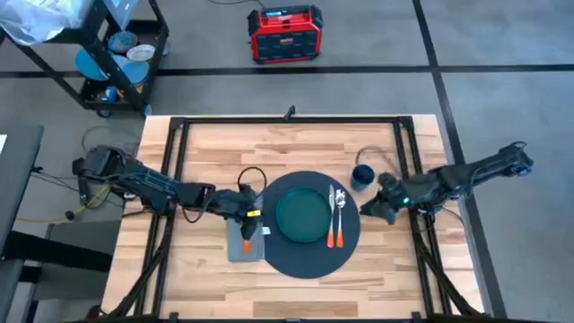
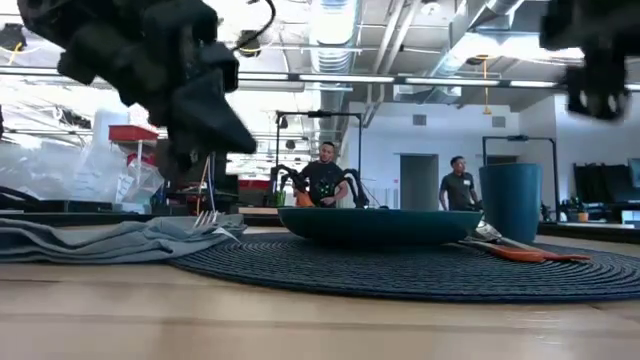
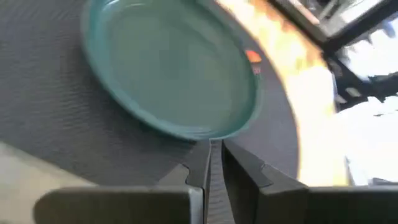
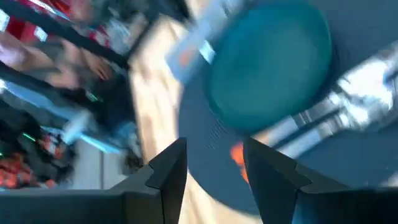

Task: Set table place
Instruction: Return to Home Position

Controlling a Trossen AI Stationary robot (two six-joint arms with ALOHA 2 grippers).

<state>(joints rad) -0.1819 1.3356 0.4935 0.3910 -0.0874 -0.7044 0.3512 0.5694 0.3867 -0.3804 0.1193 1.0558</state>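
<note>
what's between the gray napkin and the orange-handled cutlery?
The dark green plate, sitting on the grey mat. The high view shows it plainly.

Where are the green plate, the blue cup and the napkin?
green plate (image 1: 301, 215): high view, the middle of its dish.
blue cup (image 1: 362, 177): high view, its open top.
napkin (image 1: 240, 251): high view, the bare lower part of the cloth.

Grey floor with dark seams, red power unit, black shelf cart, overhead ducting, two people standing beyond.
</note>
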